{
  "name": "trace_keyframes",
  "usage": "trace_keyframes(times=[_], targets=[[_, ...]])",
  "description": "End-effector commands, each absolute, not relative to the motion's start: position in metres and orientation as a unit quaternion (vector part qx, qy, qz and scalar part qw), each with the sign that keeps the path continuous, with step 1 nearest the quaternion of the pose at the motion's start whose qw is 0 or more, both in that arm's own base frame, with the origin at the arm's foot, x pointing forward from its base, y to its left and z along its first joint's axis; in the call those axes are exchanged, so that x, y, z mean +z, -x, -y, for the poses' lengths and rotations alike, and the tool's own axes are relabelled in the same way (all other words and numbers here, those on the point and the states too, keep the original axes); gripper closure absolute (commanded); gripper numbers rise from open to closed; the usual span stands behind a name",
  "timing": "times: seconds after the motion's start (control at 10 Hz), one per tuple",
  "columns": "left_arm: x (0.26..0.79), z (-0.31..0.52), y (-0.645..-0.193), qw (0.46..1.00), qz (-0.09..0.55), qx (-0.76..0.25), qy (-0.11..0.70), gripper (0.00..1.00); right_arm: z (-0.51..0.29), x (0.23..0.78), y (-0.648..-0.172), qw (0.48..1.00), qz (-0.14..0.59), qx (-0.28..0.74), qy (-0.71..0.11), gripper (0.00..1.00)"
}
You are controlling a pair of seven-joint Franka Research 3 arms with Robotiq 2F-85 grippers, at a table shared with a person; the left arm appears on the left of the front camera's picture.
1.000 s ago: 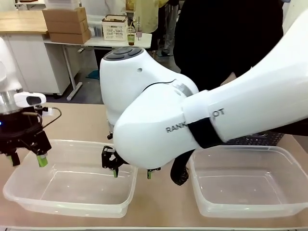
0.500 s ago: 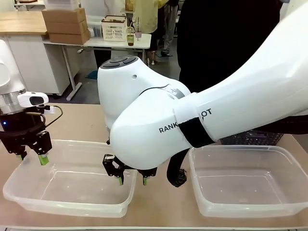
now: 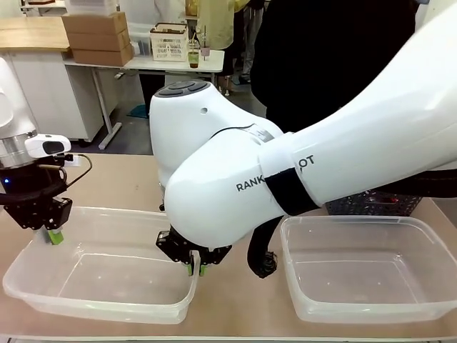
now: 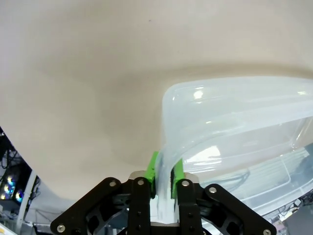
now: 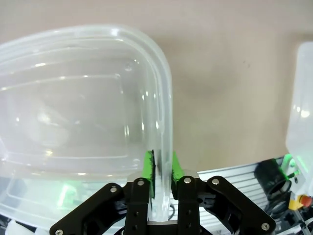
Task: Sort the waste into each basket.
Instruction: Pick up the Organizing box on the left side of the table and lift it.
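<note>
Vs a sec ago, when both my grippers hung spread over the left tub [image 3: 107, 212], they're now down & pinching it. My left gripper [image 3: 48, 233] clamps the rim at its left end, my right gripper [image 3: 194, 269] the rim at its right end. It sits on the table [image 3: 128, 179], near the other tub [image 3: 357, 223].

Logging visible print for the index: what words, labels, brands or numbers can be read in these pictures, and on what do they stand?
"RANK" and "OT": dark letters on the white shell of the right arm; a black band hides the letters between them.
Left tub and right tub: no print to be seen.
Cardboard boxes in the background: no text that can be read.
</note>
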State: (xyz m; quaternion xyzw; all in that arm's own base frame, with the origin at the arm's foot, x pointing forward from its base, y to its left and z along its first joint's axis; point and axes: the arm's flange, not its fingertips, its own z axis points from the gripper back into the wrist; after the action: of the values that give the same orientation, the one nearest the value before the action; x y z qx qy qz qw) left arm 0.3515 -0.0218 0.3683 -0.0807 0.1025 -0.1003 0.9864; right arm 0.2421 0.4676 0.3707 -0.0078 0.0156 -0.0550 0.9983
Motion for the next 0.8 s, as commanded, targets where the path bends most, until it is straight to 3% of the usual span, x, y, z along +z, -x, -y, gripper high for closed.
trace_keyframes(times=[0.0,0.4,0.7], targets=[[0.351,0.024,-0.319,0.989,-0.088,-0.092,0.077,1.0,-0.458,0.372,-0.239,0.998,-0.019,-0.055,-0.019,1.0],[0.373,0.031,-0.314,0.991,-0.061,-0.08,0.088,1.0,-0.444,0.378,-0.244,0.997,-0.028,-0.063,-0.024,1.0],[0.447,0.068,-0.329,0.996,-0.063,-0.033,0.059,1.0,-0.419,0.437,-0.263,1.0,-0.021,-0.01,0.016,1.0]])
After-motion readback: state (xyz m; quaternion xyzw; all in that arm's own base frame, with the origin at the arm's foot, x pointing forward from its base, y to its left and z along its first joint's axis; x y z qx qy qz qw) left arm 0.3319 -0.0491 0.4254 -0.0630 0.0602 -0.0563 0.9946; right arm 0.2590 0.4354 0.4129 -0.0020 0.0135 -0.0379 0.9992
